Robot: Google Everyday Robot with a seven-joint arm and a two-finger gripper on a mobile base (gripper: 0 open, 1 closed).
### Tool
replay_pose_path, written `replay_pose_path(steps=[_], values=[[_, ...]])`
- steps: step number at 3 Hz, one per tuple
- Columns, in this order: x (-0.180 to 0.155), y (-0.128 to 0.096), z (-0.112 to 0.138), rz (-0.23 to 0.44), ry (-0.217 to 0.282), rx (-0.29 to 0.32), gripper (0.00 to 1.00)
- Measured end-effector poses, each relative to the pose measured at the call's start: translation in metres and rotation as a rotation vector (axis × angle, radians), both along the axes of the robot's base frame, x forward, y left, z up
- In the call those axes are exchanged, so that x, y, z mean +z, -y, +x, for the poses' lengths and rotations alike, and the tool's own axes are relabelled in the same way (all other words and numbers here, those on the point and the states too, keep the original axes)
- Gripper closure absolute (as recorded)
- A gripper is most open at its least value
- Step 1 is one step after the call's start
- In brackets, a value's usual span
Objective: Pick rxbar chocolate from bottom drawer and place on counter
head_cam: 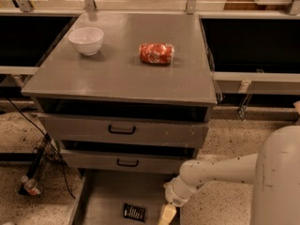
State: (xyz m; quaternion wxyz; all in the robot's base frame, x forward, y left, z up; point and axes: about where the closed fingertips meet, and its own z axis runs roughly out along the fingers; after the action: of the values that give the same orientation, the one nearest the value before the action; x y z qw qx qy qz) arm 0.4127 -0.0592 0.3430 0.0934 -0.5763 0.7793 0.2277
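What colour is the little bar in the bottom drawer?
The bar is black with pale lettering, in the camera view; the gripper hangs just beside it.
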Motion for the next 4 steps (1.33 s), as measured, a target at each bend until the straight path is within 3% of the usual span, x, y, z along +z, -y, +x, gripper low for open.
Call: replay_pose_path(steps=[1, 2, 3, 4], values=[[-0.006, -0.002, 0.001, -0.023, -0.006, -0.007, 0.00], [-0.017, 0.000, 0.001, -0.095, 0.009, -0.021, 0.00], [-0.028, -0.010, 0.013, -0.135, 0.044, -0.110, 0.00], [-0.029, -0.010, 0.013, -0.124, 0.038, -0.108, 0.00]])
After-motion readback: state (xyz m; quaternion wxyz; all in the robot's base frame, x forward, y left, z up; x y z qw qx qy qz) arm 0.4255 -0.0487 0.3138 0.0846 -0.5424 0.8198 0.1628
